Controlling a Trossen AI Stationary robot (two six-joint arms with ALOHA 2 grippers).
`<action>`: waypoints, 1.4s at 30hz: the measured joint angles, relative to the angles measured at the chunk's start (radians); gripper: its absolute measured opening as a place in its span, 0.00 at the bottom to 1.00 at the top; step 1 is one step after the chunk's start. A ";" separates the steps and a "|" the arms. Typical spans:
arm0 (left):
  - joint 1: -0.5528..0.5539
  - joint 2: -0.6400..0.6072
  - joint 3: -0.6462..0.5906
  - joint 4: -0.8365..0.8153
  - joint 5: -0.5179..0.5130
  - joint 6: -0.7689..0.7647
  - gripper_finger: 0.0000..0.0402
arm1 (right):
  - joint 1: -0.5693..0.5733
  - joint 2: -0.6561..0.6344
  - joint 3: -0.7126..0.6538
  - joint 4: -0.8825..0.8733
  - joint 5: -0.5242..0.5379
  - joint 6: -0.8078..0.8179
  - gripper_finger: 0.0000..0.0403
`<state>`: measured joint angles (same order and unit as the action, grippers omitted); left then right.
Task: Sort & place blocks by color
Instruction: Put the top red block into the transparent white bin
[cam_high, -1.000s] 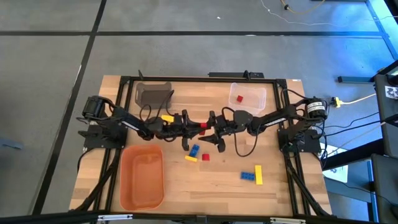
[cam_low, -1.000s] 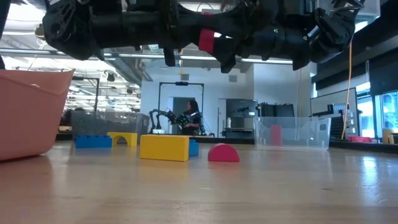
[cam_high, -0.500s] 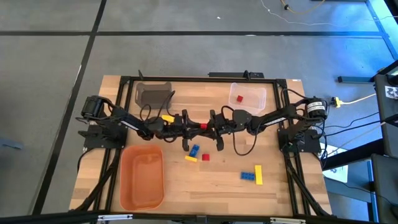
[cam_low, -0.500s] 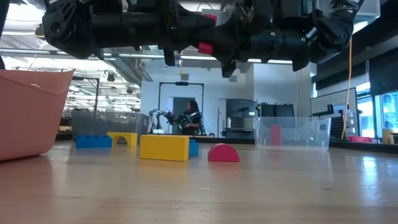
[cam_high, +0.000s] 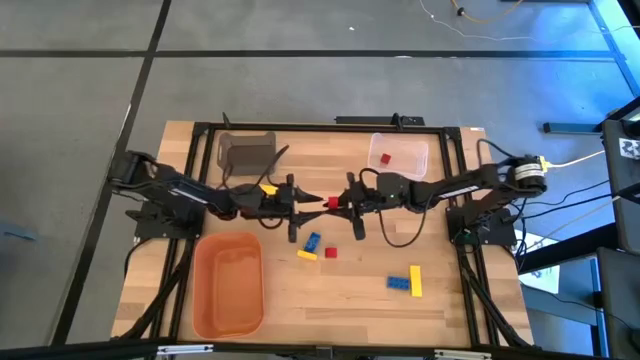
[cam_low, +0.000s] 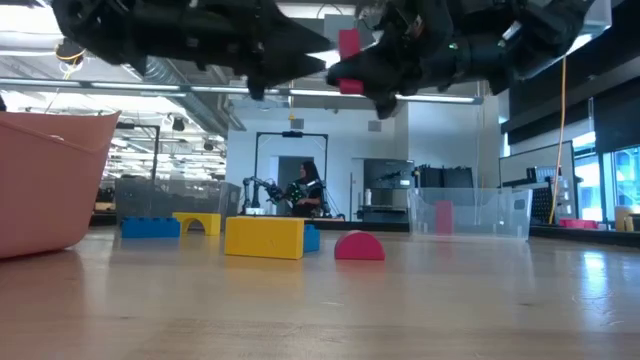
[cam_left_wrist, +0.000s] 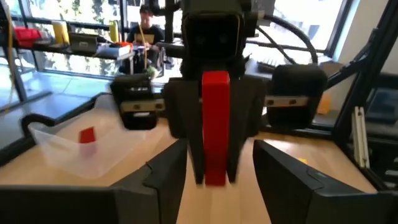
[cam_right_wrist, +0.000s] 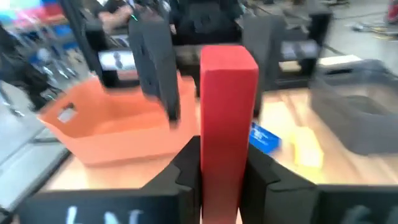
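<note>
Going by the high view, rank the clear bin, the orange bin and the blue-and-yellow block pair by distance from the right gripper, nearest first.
From the right gripper:
1. Clear bin, toward the table's back right.
2. Blue-and-yellow block pair, front right.
3. Orange bin, front left, farthest.

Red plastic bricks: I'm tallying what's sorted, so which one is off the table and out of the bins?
The elongated red brick, clamped in the right gripper above mid-table; the others lie in the clear bin and on the tabletop.

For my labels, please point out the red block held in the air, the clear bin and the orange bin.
red block (cam_high: 332, 202), high view, its visible top.
clear bin (cam_high: 423, 160), high view, right wall.
orange bin (cam_high: 228, 312), high view, bare floor.
</note>
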<state>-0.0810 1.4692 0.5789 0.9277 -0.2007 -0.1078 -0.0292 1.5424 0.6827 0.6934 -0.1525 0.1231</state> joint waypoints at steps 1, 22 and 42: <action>0.000 -0.032 -0.003 -0.035 0.000 0.008 0.44 | 0.000 -0.022 -0.018 -0.008 0.024 -0.012 0.15; 0.000 -0.522 -0.360 0.031 -0.071 0.066 0.45 | -0.069 -0.531 -0.487 0.240 0.215 0.005 0.15; 0.000 -0.514 -0.360 0.027 -0.071 0.063 0.45 | -0.481 -0.375 0.028 -1.094 0.589 0.213 0.15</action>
<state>-0.0807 0.9550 0.2192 0.9543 -0.2722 -0.0444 -0.5103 1.1677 0.7107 -0.4007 0.4362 0.3363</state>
